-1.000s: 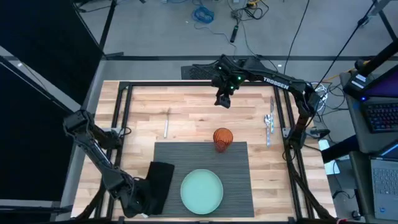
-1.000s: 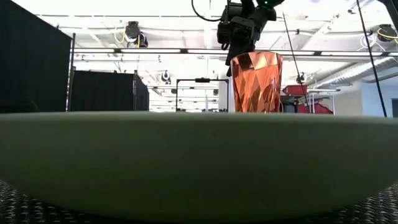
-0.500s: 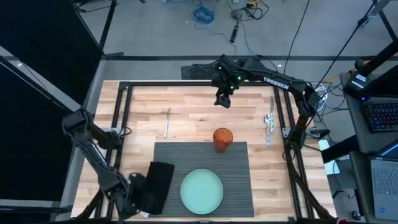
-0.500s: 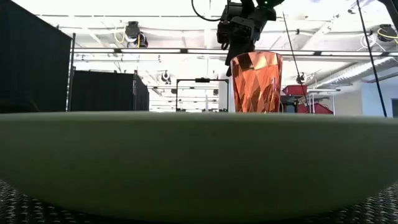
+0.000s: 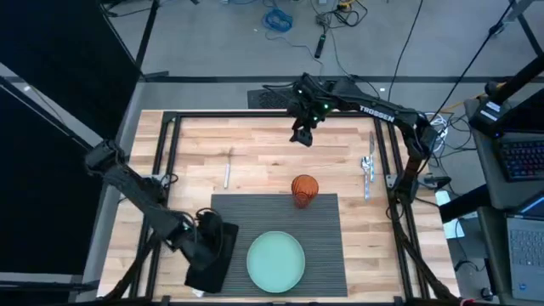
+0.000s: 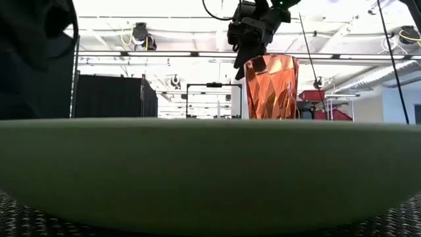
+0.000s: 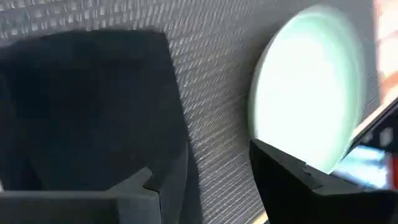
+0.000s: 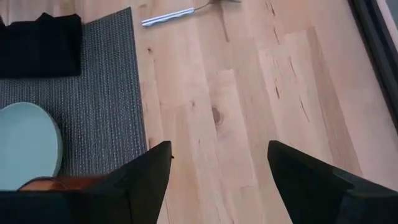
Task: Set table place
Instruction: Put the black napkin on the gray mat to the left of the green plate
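1. The placemat (image 5: 280,242) lies flat at the near middle of the wooden table (image 5: 255,144). It looks set in its spot already.
2. The green plate (image 5: 275,261) sits on the placemat, near its front edge. The orange cup (image 5: 304,189) stands at the mat's far edge, a bit to the right.
3. The black napkin (image 5: 217,251) lies over the mat's left edge, partly on the wood. I think it needs more tidying.
4. One silver piece (image 5: 227,175) lies on the wood beyond the mat, and more cutlery (image 5: 367,170) lies far off by the right rail. These are not at the place yet, so much is left to do.
5. The left gripper (image 5: 206,228) is right over the napkin. Its fingers are spread apart and hold nothing; whether they touch the cloth, I cannot tell.
6. The right gripper (image 5: 301,136) hangs above the far side of the table. Its fingers are wide apart and empty.
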{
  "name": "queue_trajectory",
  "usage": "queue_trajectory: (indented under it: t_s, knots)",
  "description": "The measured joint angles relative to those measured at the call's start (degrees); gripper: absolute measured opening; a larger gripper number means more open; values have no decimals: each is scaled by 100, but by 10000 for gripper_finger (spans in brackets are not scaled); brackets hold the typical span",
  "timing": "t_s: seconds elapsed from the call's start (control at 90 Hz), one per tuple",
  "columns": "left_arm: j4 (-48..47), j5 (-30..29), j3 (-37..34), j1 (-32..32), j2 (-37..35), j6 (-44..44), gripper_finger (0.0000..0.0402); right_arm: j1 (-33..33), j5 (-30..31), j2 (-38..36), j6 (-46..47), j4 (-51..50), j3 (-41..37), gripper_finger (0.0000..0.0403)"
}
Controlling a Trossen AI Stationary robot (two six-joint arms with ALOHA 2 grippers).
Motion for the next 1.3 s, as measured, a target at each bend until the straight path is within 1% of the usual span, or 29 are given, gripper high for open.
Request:
queue_trajectory:
  t_s: [0.067,0.222,0.356,0.433,0.478,0.567,0.689,0.811,0.878,1.044,1.1,1.144,1.189,1.3]
  knots:
    - [5,449,0,87,149,166,157,9,2,0,69,-9,0,254]
    - [-64,1040,0,154,384,404,157,11,2,0,127,-11,0,254]
    - [-895,1694,0,172,493,95,157,11,2,0,143,-9,0,254]
    - [-1291,1849,0,169,492,-160,157,11,1,0,143,-9,0,254]
    - [-1415,1815,-2,169,471,-243,157,11,2,0,143,-5,0,254]
    - [-1415,1498,22,165,370,-244,157,11,2,0,143,14,0,254]
    - [-1387,902,322,128,241,192,157,11,2,0,143,17,0,254]
    - [-1530,820,619,128,-10,537,157,11,2,0,143,21,0,254]
    - [-1921,807,798,127,-124,512,157,11,2,0,143,27,0,254]
    - [-3385,803,1182,128,-259,118,157,13,2,0,143,37,0,254]
    - [-3613,791,1235,128,-265,65,157,14,2,0,143,34,0,254]
    - [-3472,688,1251,128,-269,101,157,24,1,0,148,30,0,254]
    - [-3073,556,1249,131,-270,241,157,39,2,0,173,30,0,254]
    - [-1362,350,1146,229,-262,945,157,58,0,0,188,30,0,254]
